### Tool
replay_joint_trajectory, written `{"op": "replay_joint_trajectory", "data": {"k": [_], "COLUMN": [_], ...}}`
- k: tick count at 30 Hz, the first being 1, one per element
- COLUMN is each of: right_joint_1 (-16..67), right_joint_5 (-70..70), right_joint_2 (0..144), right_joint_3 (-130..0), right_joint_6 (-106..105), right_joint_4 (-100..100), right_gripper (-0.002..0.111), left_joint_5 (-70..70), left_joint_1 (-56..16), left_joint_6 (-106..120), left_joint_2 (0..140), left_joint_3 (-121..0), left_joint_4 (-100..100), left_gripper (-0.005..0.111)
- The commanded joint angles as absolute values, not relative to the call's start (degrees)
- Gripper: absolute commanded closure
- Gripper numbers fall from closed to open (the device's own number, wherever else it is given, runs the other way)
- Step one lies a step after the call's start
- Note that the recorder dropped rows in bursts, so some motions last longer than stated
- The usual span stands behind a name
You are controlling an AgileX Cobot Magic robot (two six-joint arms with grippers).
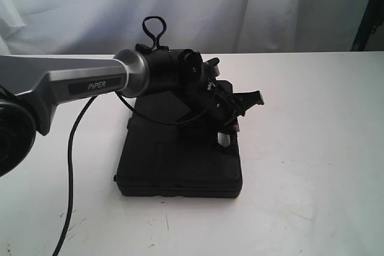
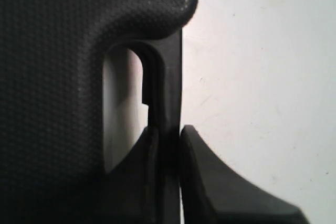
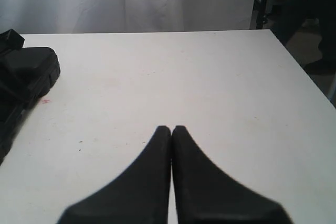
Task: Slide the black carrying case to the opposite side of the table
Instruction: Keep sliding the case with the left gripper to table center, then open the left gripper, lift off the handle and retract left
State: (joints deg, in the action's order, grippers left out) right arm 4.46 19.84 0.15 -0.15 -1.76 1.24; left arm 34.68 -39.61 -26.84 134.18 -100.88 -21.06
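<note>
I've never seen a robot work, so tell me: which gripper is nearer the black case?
Left. The left gripper is clamped on the handle of the case. The right gripper, shut, is over the table, well apart from the case.

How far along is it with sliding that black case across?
Done: left gripper is clamped on the case's handle. In hand: the black case sits about midway on the table. It isn't being slid now; right gripper is shut, idle.

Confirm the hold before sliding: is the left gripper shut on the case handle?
Shut: the left gripper's fingers pinch the thin handle bar of the textured black plastic case between them.
</note>
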Motion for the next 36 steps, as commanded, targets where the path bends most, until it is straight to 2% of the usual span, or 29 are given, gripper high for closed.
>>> {"op": "replay_joint_trajectory", "data": {"k": [1,5,9,12,16,19,22,24,25,26,36], "right_joint_1": [4.3,4.3,4.3,4.3,4.3,4.3,4.3,4.3,4.3,4.3,4.3], "right_joint_5": [19.7,19.7,19.7,19.7,19.7,19.7,19.7,19.7,19.7,19.7,19.7], "right_joint_2": [0.0,0.0,0.0,0.0,0.0,0.0,0.0,0.0,0.0,0.0,0.0], "right_joint_3": [0.0,0.0,0.0,0.0,0.0,0.0,0.0,0.0,0.0,0.0,0.0], "right_joint_6": [-2.0,-2.1,-2.0,-2.0,-2.0,-2.0,-2.0,-2.0,-2.0,-2.0,-2.0], "right_joint_4": [1.3,1.3,1.3,1.3,1.3,1.3,1.3,1.3,1.3,1.3,1.3], "right_gripper": [0.108,0.108,0.108,0.108,0.108,0.108,0.108,0.108,0.108,0.108,0.108], "left_joint_5": [32.3,35.0,37.0,37.3,36.4,36.4,36.5,36.9,37.8,38.0,43.9], "left_joint_1": [-40.0,-40.0,-40.0,-40.0,-40.0,-40.0,-40.0,-40.0,-40.0,-40.0,-40.0], "left_joint_6": [-27.0,-26.9,-26.9,-26.8,-26.5,-26.5,-27.2,-27.2,-27.2,-27.2,-30.0], "left_joint_2": [133.4,133.4,132.9,132.0,129.9,127.9,125.6,123.8,122.1,121.2,113.5], "left_joint_3": [-101.6,-101.6,-101.6,-101.6,-101.6,-101.6,-101.6,-101.6,-101.6,-101.6,-100.9], "left_joint_4": [-22.2,-19.9,-15.6,-13.9,-13.4,-11.2,-6.0,-2.1,1.7,3.5,20.5], "left_gripper": [0.099,0.093,0.072,0.061,0.058,0.059,0.067,0.079,0.095,0.104,0.107]}}
